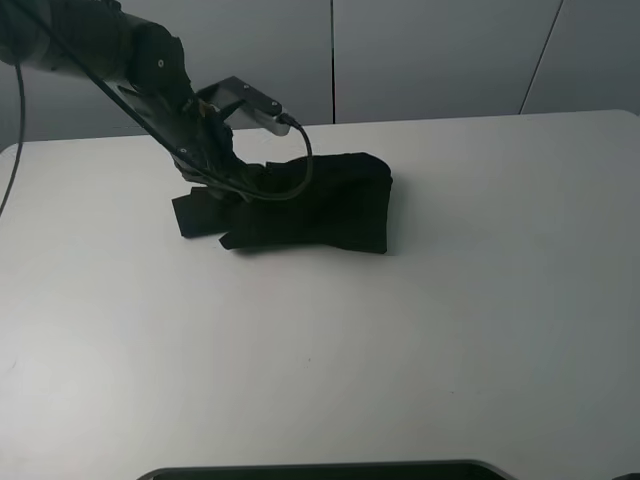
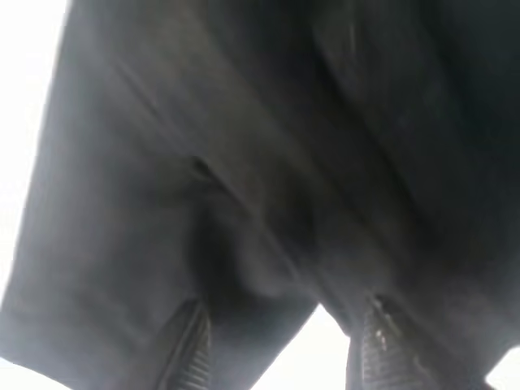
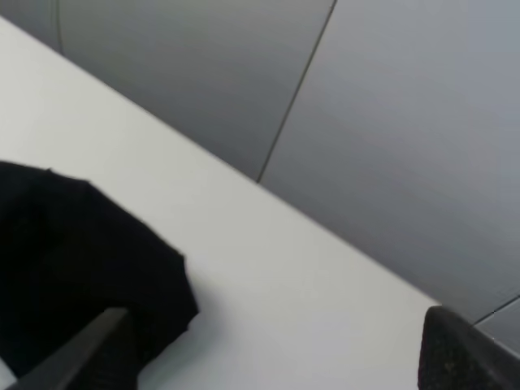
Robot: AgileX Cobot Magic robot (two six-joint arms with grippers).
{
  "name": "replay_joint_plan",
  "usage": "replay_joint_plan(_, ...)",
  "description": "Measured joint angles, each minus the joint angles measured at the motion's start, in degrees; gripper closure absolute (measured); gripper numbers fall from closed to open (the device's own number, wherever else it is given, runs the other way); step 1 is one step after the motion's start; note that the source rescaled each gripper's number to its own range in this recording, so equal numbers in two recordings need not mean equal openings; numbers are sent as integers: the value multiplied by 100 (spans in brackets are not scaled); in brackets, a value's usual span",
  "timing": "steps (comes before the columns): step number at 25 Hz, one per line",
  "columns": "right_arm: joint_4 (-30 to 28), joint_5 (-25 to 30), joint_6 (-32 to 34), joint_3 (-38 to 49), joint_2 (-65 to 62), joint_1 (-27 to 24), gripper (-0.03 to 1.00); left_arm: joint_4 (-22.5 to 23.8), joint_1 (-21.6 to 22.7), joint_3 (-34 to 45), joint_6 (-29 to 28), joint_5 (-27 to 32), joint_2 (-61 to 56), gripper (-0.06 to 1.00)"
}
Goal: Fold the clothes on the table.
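Note:
A black garment (image 1: 320, 205) lies bunched on the white table (image 1: 400, 350), left of centre and towards the back. My left gripper (image 1: 222, 172) is above it. In the left wrist view the garment (image 2: 268, 146) fills the frame, and a fold is bunched between the two half-closed fingers (image 2: 192, 349) of the left gripper (image 2: 284, 313). My right gripper (image 3: 276, 345) is wide open and empty above the table; the garment's end (image 3: 73, 260) shows beyond it. The right gripper is out of the exterior high view.
A grey panelled wall (image 1: 430, 55) stands behind the table's far edge. A dark rim (image 1: 320, 470) runs along the front edge. A cable (image 1: 300, 165) from the left arm loops over the garment.

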Motion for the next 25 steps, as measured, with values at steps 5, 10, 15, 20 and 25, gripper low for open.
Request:
replay_joint_plan(5, -860, 550, 434, 0, -860, 0, 14, -728, 0, -154, 71, 275, -1436, 37)
replay_joint_plan(10, -1268, 1546, 485, 0, -1764, 0, -2, -967, 0, -168, 69, 746, -2990, 22)
replay_joint_plan(15, -2093, 2427, 207, -77, -2847, 0, -3, -636, 0, -181, -474, 1245, -4702, 6)
replay_joint_plan(20, -2580, 2720, -142, -616, -3556, 0, -3, -26, 0, -181, -1271, 2330, -6100, 0)
replay_joint_plan(25, -2778, 2731, -347, -1121, -4080, 0, -3, 743, 0, -185, -1843, 3384, -7189, -3)
